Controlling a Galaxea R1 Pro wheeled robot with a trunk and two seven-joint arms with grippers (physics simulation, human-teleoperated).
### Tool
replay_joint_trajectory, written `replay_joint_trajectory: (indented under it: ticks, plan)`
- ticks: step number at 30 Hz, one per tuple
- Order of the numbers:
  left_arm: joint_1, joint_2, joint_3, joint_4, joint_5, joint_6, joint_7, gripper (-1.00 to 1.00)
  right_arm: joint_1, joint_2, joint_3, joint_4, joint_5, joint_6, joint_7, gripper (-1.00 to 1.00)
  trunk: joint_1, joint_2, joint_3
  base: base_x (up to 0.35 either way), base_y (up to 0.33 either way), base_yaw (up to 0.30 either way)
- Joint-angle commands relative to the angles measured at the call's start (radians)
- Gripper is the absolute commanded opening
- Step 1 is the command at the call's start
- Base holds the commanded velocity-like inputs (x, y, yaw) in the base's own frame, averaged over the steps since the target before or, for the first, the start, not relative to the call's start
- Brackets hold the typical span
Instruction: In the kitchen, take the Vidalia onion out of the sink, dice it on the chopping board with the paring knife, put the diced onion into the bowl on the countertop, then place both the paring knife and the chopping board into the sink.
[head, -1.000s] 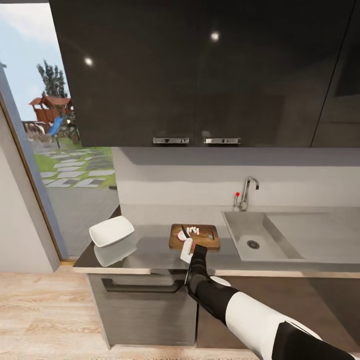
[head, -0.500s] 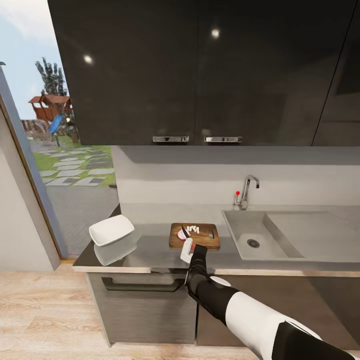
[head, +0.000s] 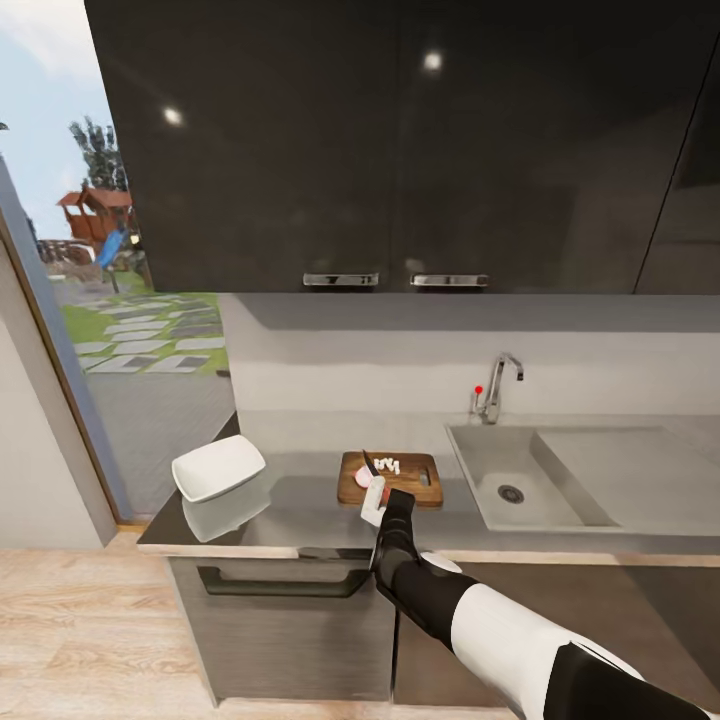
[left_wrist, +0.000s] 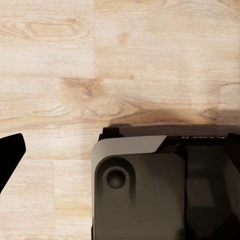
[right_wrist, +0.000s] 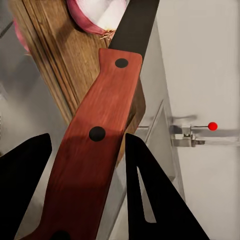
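Observation:
The brown chopping board lies on the grey countertop, left of the sink. On it are several small white diced bits of Vidalia onion and a pink-skinned onion piece. My right gripper is shut on the paring knife by its red handle. The dark blade points over the board beside the onion piece. The white bowl stands near the counter's left end. My left gripper hangs open over the wooden floor.
A chrome tap with a red knob stands behind the sink; a drainboard runs right. Dark wall cabinets hang above. A glass door is at the left. Part of my own base sits below the left gripper.
The whole head view has shifted slightly, so the camera moved. The right gripper keeps the knife at the board's near edge, and nothing on the counter has moved.

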Motion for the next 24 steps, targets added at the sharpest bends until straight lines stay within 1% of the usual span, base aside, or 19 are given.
replay_joint_trajectory:
  ticks: [1, 20, 24]
  plan:
    - [-0.001, -0.001, -0.007, 0.004, 0.008, -0.006, -0.003, 1.00, -0.001, 0.000, 0.006, 0.000, 0.002, 0.007, -0.001, -1.00, 0.000, -0.001, 0.000, 0.003, 0.000, 0.000]
    - [-0.001, -0.001, -0.007, 0.004, 0.008, -0.006, -0.003, 1.00, -0.001, 0.000, 0.006, 0.024, 0.000, 0.007, 0.001, -1.00, 0.000, -0.001, -0.027, 0.000, 0.000, 0.000]
    - [-0.001, -0.001, -0.007, 0.004, 0.008, -0.006, -0.003, 1.00, -0.001, 0.000, 0.006, 0.025, 0.000, 0.007, 0.000, -1.00, 0.000, -0.001, -0.028, 0.000, 0.000, 0.000]
